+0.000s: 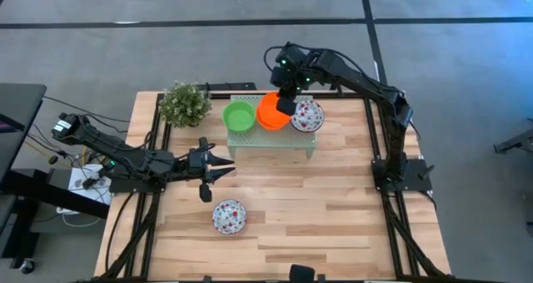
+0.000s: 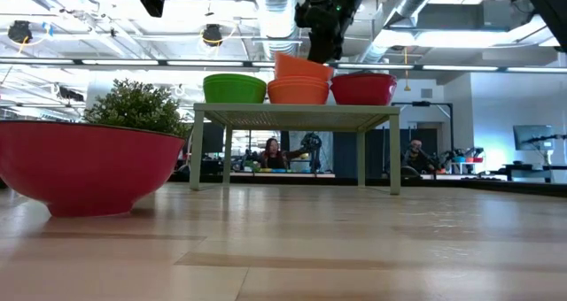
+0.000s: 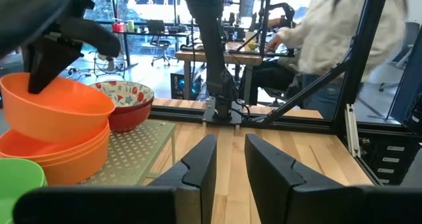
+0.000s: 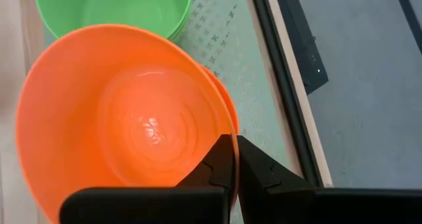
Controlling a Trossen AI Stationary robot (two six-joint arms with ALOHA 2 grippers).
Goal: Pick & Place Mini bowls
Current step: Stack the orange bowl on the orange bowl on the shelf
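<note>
Nearest the front edge of the wooden table (image 1: 333,225), a floral bowl (image 1: 229,216) sits alone on the boards, white inside with a red pattern; in the low view its red outer wall (image 2: 84,168) fills the left foreground.

Just behind it, the left gripper (image 1: 223,168) hangs over the table, its arm reaching in from the left side. Its two dark fingers (image 3: 198,168) stand slightly apart with nothing between them, pointing to the right across the table, in front of the stand.

Farther back is the pale green perforated stand (image 1: 271,137), raised on thin legs. On its top, from left to right in the high view, are a stack of green bowls (image 1: 239,116), a stack of orange bowls (image 1: 271,112) and another floral bowl (image 1: 306,115). A small bushy plant (image 1: 185,103) stands on the table just beside the stand's left end.

The right gripper (image 1: 286,105) reaches in from the far right corner and sits over the orange stack. Its fingers (image 4: 254,168) are pinched on the rim of the top orange bowl (image 4: 125,112), which is tilted and lifted a little off the bowls beneath it.

Beyond the table, a person (image 3: 343,33) in a light top sits at a desk in the room.
</note>
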